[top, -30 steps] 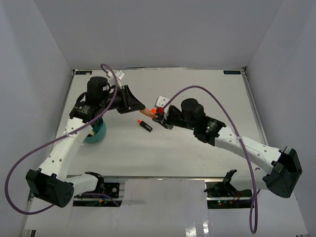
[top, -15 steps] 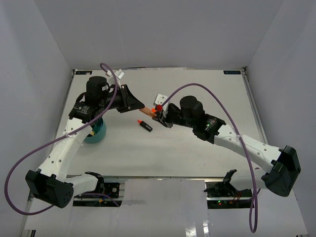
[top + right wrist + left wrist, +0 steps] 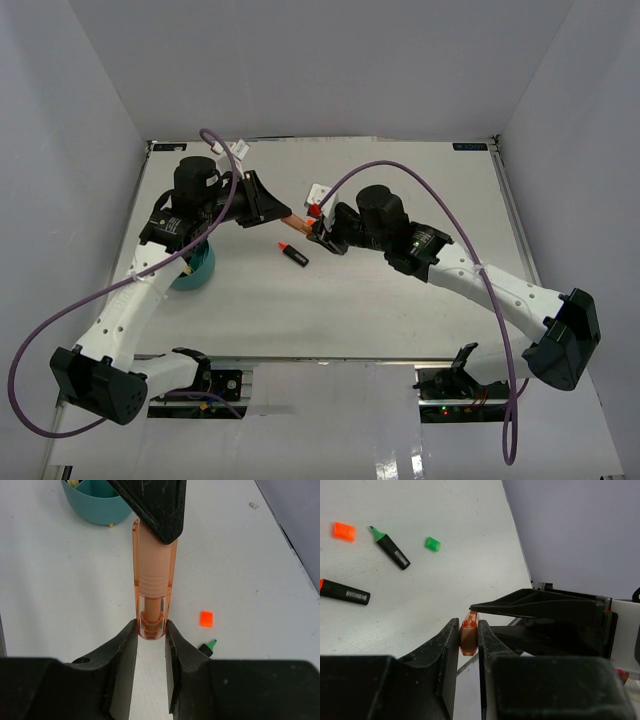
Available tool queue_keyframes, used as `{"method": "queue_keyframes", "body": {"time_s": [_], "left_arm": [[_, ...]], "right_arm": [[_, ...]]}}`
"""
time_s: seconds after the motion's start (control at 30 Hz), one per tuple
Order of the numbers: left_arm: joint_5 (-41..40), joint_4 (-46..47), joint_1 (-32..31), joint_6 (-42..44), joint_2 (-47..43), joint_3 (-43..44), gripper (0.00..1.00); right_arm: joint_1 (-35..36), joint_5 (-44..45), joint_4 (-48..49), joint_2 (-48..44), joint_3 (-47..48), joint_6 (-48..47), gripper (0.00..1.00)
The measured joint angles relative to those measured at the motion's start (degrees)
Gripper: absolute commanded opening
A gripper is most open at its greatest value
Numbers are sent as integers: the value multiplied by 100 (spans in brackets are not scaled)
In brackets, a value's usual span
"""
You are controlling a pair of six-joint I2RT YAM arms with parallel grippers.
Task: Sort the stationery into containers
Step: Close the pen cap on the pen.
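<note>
— So, mid-handover?

— Seems so. Pinched at one end by the left hand (image 3: pixel 468 630), nearly closed on the orange pen (image 3: pixel 152 580); pinched at the other by the right hand (image 3: pixel 151 627), likewise narrowed onto it. Held aloft above the desk (image 3: pixel 380 310), mid-scene.

— Next?

— Probably loosen the right hand, keep the left tight, then carry left and near to the teal tub (image 3: pixel 95 505) and drop into a free compartment.

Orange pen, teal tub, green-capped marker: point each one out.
orange pen (image 3: pixel 153 587), right wrist view, ribbed middle of its barrel.
teal tub (image 3: pixel 95 510), right wrist view, outer wall.
green-capped marker (image 3: pixel 392 550), left wrist view, black body.
</note>
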Motion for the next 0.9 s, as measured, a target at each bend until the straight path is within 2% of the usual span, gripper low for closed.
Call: {"method": "queue_keyframes", "body": {"time_s": [0.6,0.9], "left_arm": [[-343,275,-179,-61,-15,-151,25],[-538,380,-234,-92,0,-192,29]], "right_arm": [[-48,35,-490,162,337,-24,8],[-59,85,-586,295,487,-26,8]]}}
